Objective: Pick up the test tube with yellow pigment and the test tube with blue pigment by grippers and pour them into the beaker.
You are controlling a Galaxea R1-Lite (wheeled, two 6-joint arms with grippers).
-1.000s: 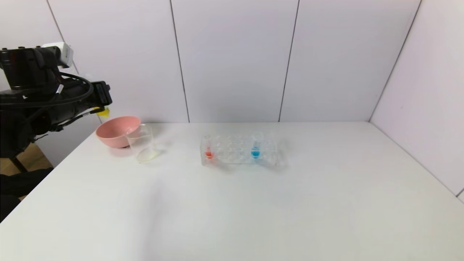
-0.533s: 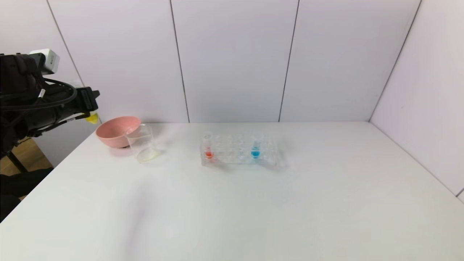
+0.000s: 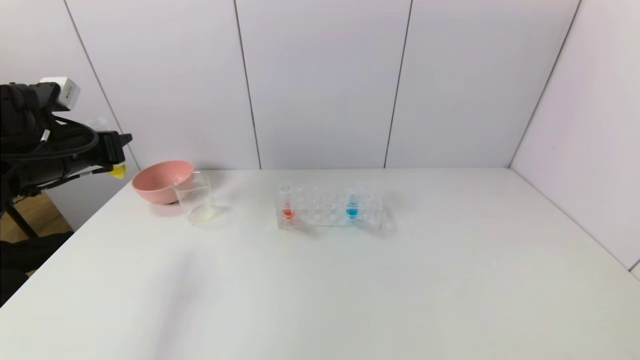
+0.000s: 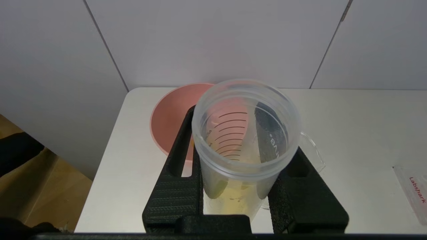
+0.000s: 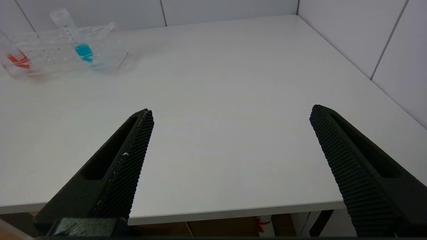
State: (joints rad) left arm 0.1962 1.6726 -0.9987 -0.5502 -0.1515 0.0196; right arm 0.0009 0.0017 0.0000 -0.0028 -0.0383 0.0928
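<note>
While the test tube with yellow pigment is in my left gripper, that gripper stands raised beyond the left edge of the table, just outboard of the pink bowl. The fingers are drawn in narrow and clamp the tube on two opposite sides of its wall. This keeps it from slipping or rolling.

The tube's open mouth points up toward the wrist and its yellow end hangs below the fingers. Held mouth-up, the yellow liquid in its bottom cannot run out away from the beaker.

The beaker stands upright on the table, just in front of the bowl on its inboard side. It shows a pale yellowish film at its base. I judge that some yellow has reached it, though colour remains in the tube.

The test tube with blue pigment stands upright in the clear rack at mid-table, well apart from the beaker. A tube with red-orange colour stands at the rack's other end and is not required.

My right gripper hovers over the near right part of the table with its fingers spread wide and nothing between them. The blue tube lies on its side of the rack, so I judge that pick to be its job.
</note>
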